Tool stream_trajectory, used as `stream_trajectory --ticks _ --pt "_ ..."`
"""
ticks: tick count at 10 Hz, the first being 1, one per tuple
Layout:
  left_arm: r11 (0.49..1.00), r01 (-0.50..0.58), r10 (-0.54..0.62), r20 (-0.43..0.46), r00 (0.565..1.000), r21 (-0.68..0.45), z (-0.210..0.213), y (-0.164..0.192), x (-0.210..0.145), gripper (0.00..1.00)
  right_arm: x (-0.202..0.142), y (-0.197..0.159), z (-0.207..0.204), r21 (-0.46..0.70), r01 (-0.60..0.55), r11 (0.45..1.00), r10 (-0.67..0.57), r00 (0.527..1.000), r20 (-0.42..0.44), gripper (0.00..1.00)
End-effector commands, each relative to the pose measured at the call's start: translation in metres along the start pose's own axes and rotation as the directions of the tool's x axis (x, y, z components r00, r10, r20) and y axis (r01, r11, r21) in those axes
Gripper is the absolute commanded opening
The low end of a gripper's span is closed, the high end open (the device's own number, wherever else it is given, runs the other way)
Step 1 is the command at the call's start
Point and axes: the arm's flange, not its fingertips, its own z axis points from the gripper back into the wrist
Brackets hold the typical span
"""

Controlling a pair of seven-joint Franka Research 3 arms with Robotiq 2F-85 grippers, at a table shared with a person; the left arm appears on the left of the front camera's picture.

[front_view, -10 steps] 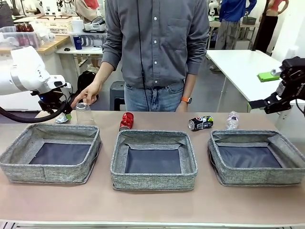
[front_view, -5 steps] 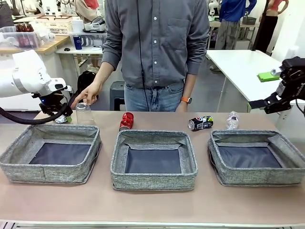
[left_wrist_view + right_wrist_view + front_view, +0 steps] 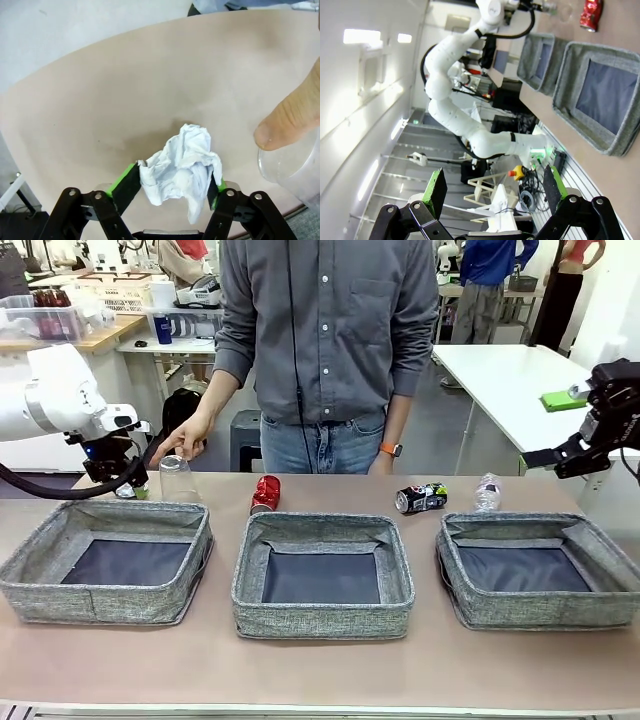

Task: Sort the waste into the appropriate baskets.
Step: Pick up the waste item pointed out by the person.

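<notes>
My left gripper (image 3: 172, 177) is shut on the crumpled white paper ball (image 3: 182, 167), which sits between its green pads just above the table. In the front view, the left gripper (image 3: 127, 485) is behind the left basket (image 3: 100, 605). Beside it stands the clear plastic cup (image 3: 177, 478), with the person's hand (image 3: 183, 443) near its top. A red can (image 3: 266, 494), a crushed dark can (image 3: 420, 498) and a clear bottle (image 3: 487, 492) lie behind the middle basket (image 3: 320, 620) and right basket (image 3: 545, 612). My right gripper (image 3: 496, 190) is open, raised off the table's right end.
The person stands at the far edge of the table, with one fingertip (image 3: 287, 122) close to the plastic cup. All three baskets have bare dark bottoms. A white table (image 3: 510, 380) with a green object stands behind on the right.
The left gripper's jaws have closed on the paper ball. The right arm and the person's hand by the cup have stayed put.
</notes>
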Motion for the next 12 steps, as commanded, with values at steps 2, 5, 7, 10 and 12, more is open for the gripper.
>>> stream_trajectory --ticks 2,5,7,10,12 --pt "1.0 -0.024 0.024 -0.046 0.999 0.016 -0.013 0.001 0.001 0.0 0.004 0.002 -0.002 0.018 -0.031 0.999 0.03 0.999 0.009 1.0" --pt "0.998 -0.049 0.051 -0.042 0.998 0.043 -0.005 -0.004 -0.002 0.0 0.004 0.002 -0.002 0.018 -0.031 0.999 0.03 0.999 0.009 1.0" --pt "0.995 -0.076 0.078 -0.047 0.996 0.061 -0.002 -0.007 -0.006 0.0 0.004 0.002 -0.002 0.018 -0.031 0.999 0.03 0.999 0.009 1.0" --pt "0.991 -0.113 0.117 -0.062 0.991 0.074 0.004 -0.012 -0.012 0.0 0.004 0.002 -0.002 0.018 -0.031 0.999 0.03 0.999 0.009 1.0" --pt "0.984 -0.149 0.158 -0.093 0.983 0.092 0.029 -0.024 -0.032 0.0 0.004 0.002 -0.002 0.018 -0.031 0.999 0.03 0.999 0.009 1.0"
